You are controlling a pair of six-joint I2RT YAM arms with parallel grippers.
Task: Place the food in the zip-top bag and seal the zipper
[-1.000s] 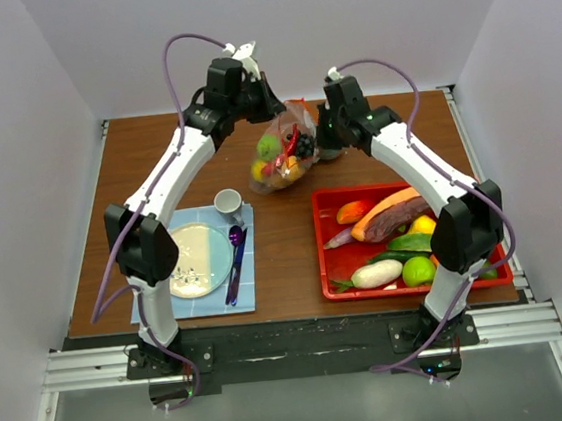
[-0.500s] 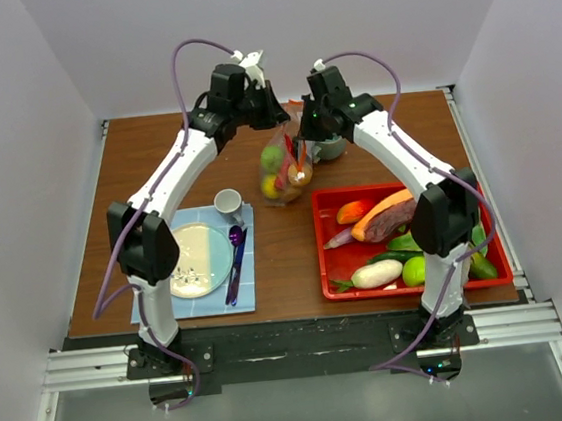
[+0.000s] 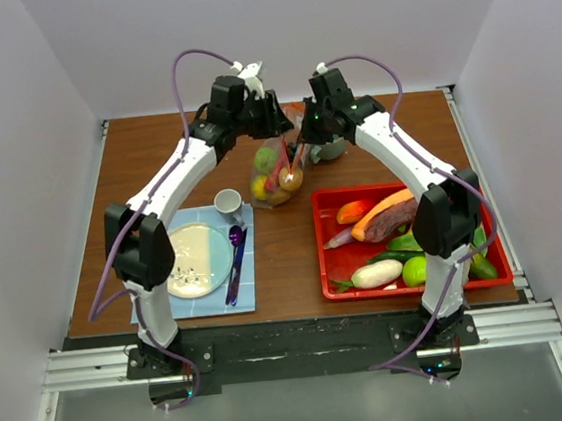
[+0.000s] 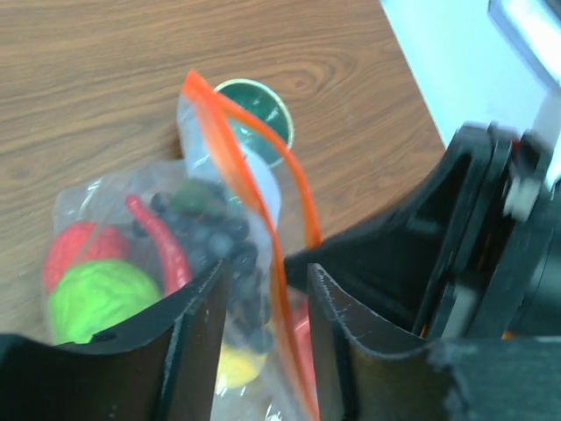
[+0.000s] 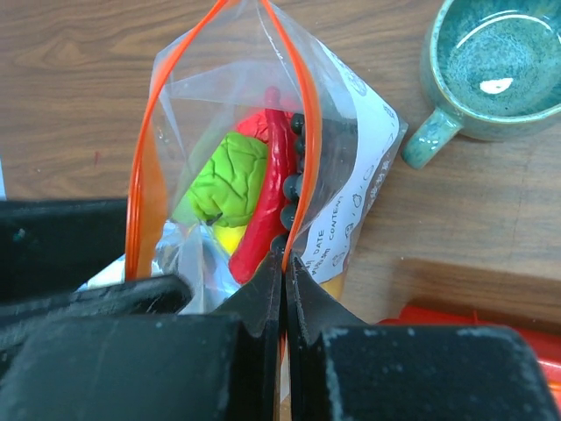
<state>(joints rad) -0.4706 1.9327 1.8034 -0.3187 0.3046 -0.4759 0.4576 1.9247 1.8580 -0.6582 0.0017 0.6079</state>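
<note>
Nearest me, the red tray (image 3: 323,251) still holds vegetables (image 3: 387,217). Beyond it, the left fingers (image 4: 188,338) have just sprung apart astride the zip-top bag (image 3: 275,176), so it hangs part-filled from the clenched right fingers (image 5: 250,338) alone. Its zipper (image 5: 138,175) gapes, unsealed.

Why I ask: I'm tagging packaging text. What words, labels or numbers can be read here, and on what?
"DATE": white label panel of the zip-top bag, right wrist view, printed sideways.
"CONTENT...": same panel, beside it; its ending is unclear.
Small doodles on that panel: no words readable.
Dark marks on the plate, top view: too small to read.
</note>
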